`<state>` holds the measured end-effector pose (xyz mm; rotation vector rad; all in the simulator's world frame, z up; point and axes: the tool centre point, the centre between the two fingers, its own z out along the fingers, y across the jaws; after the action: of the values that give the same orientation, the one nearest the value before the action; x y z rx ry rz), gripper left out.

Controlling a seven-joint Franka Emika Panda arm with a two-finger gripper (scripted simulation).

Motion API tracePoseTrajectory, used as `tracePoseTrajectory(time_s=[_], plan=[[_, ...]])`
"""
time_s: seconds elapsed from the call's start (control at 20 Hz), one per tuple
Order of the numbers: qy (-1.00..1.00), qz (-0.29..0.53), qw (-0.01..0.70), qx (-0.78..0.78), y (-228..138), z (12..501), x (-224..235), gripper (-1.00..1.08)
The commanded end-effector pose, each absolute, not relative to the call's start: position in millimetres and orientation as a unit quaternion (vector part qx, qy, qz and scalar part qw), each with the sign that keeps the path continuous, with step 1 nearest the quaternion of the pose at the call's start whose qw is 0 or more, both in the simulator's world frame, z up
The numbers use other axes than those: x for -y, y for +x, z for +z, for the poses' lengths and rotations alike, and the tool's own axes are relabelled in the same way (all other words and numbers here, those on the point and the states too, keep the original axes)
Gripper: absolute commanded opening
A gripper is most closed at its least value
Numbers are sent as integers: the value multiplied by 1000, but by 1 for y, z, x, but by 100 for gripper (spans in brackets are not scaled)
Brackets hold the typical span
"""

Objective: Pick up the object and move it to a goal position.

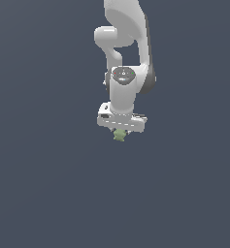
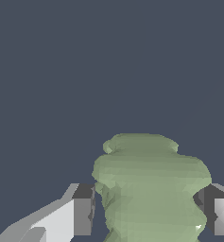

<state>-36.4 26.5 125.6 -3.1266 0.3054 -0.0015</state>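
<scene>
From the exterior view I can make out very little of the grip itself. The white Panda arm (image 1: 123, 58) hangs down the middle of the frame, cut off by the upper edge, and its wide hand body covers almost everything under it. Only a small olive-green nub of the object (image 1: 119, 135) pokes out at 6 o'clock from the hand, and I can see only small parts of the fingers on both sides of it, so the gripper (image 1: 120, 134) reads as little more than the spot where that nub emerges. The surface below is a flat slate-blue plane with no edge or marking, and I cannot tell from this view whether the object touches it or hangs above it.

The wrist view gives me what the exterior one hides. The object (image 2: 151, 189) fills the lower middle of the picture, lumpy and ridged, matte green, its lower part cut off by the frame edge. One finger pad (image 2: 82, 210) sits hard against its flank at 9 o'clock and the other pad (image 2: 212, 208) presses in at 3 o'clock, partly cut off by the frame, so the jaws of the gripper (image 2: 149, 210) are clamped on the object. Behind it I see only the same plain slate-blue ground.
</scene>
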Motion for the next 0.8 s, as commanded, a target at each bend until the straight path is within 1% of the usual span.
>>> tracePoseTrajectory(time_s=[0.0, 0.75], plan=[[-995, -1, 0, -97, -38, 150, -31, -100], [-995, -1, -1, -97, -46, 318, -62, -100]])
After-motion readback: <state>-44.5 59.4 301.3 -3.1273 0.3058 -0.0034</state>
